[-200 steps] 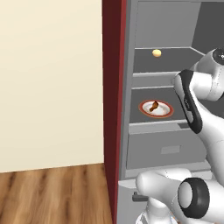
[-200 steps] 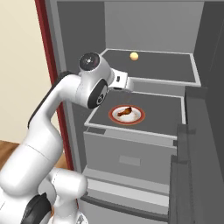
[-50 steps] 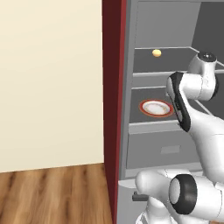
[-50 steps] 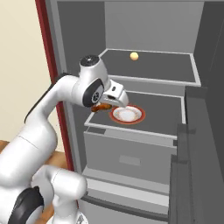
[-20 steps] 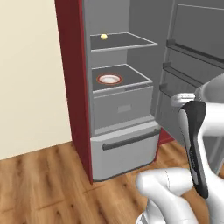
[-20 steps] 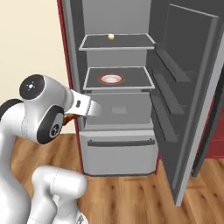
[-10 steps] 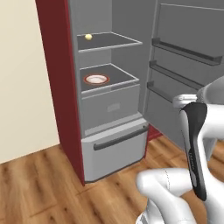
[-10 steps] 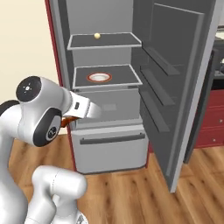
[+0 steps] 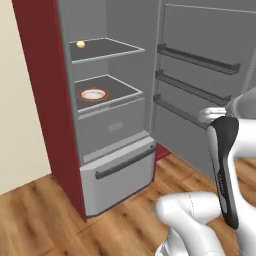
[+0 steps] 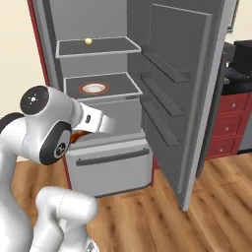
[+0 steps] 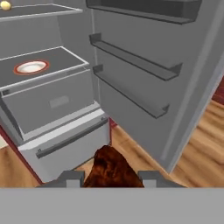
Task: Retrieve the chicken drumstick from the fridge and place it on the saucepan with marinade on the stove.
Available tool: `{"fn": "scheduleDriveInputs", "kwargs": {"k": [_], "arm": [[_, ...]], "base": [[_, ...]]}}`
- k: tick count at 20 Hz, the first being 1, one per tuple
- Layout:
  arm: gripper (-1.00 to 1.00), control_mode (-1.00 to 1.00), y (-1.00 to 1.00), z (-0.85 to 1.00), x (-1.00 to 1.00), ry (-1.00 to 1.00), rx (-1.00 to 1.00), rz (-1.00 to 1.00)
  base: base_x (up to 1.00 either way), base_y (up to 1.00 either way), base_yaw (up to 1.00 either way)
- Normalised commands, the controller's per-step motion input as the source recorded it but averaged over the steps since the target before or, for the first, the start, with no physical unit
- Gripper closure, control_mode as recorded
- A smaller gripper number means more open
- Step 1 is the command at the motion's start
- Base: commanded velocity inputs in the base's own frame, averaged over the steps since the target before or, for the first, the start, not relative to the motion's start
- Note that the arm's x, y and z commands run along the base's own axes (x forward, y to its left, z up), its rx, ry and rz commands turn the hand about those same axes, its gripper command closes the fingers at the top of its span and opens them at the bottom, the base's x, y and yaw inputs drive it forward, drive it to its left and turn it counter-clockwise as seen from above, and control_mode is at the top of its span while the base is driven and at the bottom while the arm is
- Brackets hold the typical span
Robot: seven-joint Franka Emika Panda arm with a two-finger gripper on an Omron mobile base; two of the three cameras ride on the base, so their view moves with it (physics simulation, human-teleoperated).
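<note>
Jaws: closed on the chicken drumstick [image 11: 112, 168], one finger tip [image 11: 70, 177] at each side of the brown meat in the hand view.
Gripper: [image 11: 111, 178] held low in front of the fridge [image 9: 105, 125], well clear of the shelves.
Drumstick: out of the fridge, carried in the air above the wood floor [image 10: 197, 211]; in the right base view, a sliver of brown [image 10: 78, 135] tucked behind the white wrist.
Plate: red-rimmed, white, bare [image 9: 93, 94], left on the middle shelf.
Yellow ball: [image 9: 80, 44] on the top shelf, not part of the job.
Fridge door: [image 10: 182, 93] swung wide open, rails bare.
Lower drawer: [image 9: 120, 172] shut, dark handle across the front.
Stove: dark shape at the far right edge of the right base view [image 10: 241, 61], above red drawers [image 10: 227, 124]; too cropped to be sure.
Saucepan with marinade: cannot tell where from these views.
Done, judged: retrieval, the first half.
Left, judged: reaching the stove, finding the pan, setting the meat on it, letting go.
Risk, judged: loss of grip on a small rounded piece during the carry.
</note>
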Motion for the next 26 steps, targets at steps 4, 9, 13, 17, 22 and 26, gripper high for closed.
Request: {"fn": "scheduleDriveInputs", "kwargs": {"k": [4,9,13,17,22,26], "arm": [[1.00,1.00,0.00,0.00,0.00,0.00,0.00,0.00],[1.00,1.00,0.00,0.00,0.00,0.00,0.00,0.00],[1.00,1.00,0.00,0.00,0.00,0.00,0.00,0.00],[1.00,1.00,0.00,0.00,0.00,0.00,0.00,0.00],[1.00,1.00,0.00,0.00,0.00,0.00,0.00,0.00],[1.00,1.00,0.00,0.00,0.00,0.00,0.00,0.00]], "base": [[0.14,0.70,-0.11],[-0.60,0.23,-0.50],[-0.46,0.07,-0.85],[-0.40,0.03,-0.90],[-0.14,-0.57,-0.71],[0.35,-0.89,-0.35]]}}
